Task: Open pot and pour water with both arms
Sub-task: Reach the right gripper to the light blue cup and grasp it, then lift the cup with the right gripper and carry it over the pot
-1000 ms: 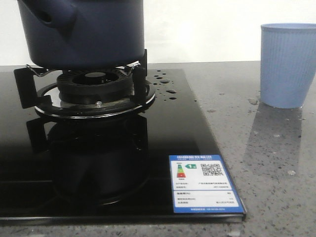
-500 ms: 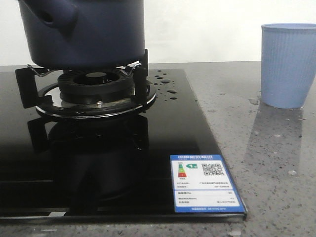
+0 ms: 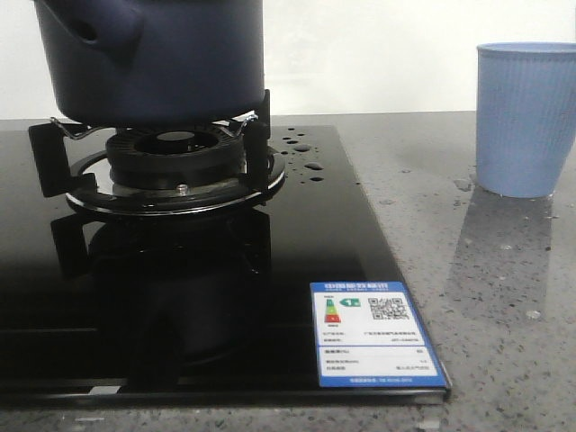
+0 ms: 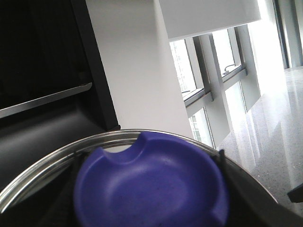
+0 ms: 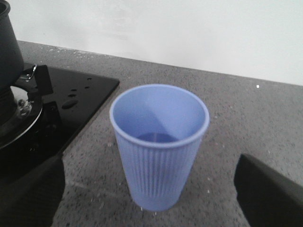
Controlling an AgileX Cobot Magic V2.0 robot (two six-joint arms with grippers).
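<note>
The dark navy pot point(image 3: 157, 58) sits on the gas burner point(image 3: 171, 162) at the far left, its tubular stub point(image 3: 94, 31) towards me. Its edge also shows in the right wrist view point(image 5: 7, 45). Beads of water point(image 3: 304, 155) lie on the black hob beside the burner. In the left wrist view a blue knob point(image 4: 151, 184) with a metal-rimmed lid point(image 4: 42, 163) fills the space between the fingers; my left gripper point(image 4: 149, 198) is shut on it, held up off the table. My right gripper point(image 5: 149, 208) is open, its fingers point(image 5: 270, 189) still short of the light blue ribbed cup point(image 5: 158, 146).
The cup point(image 3: 526, 117) stands on the grey speckled counter point(image 3: 504, 297) at the right. The black glass hob point(image 3: 297, 234) carries a blue energy label point(image 3: 376, 333) near its front right corner. Small wet spots point(image 3: 462, 184) lie by the cup. A white wall is behind.
Nothing has visibly moved; the front view only shifts by a few pixels.
</note>
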